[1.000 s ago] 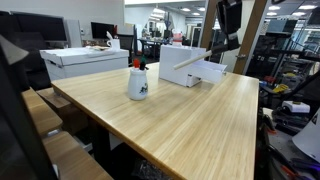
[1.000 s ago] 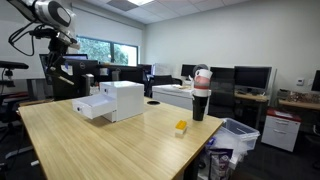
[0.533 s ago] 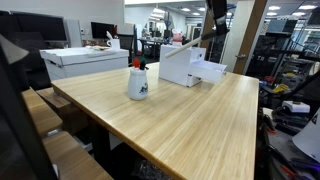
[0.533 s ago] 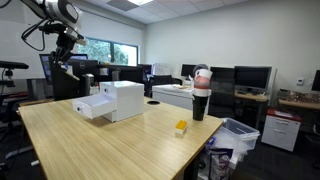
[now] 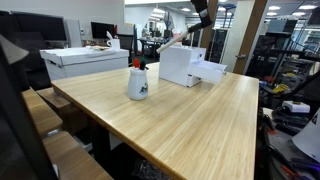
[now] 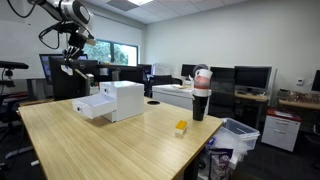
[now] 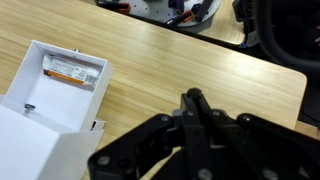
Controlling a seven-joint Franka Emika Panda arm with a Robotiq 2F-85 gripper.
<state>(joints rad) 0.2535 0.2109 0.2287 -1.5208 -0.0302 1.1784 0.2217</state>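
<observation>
Our gripper [image 7: 193, 100] hangs high above the white box [image 5: 183, 65], with its fingers pressed together. A small packet [image 7: 72, 72] lies in the box's open tray. A mug [image 5: 138, 83] stands well apart from the box.

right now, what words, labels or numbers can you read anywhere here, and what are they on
no text here can be quoted as it reads
printed label on the packet lying in the open tray of the white box: too blurred to read
dark print on the side of the mug: too small to read
</observation>
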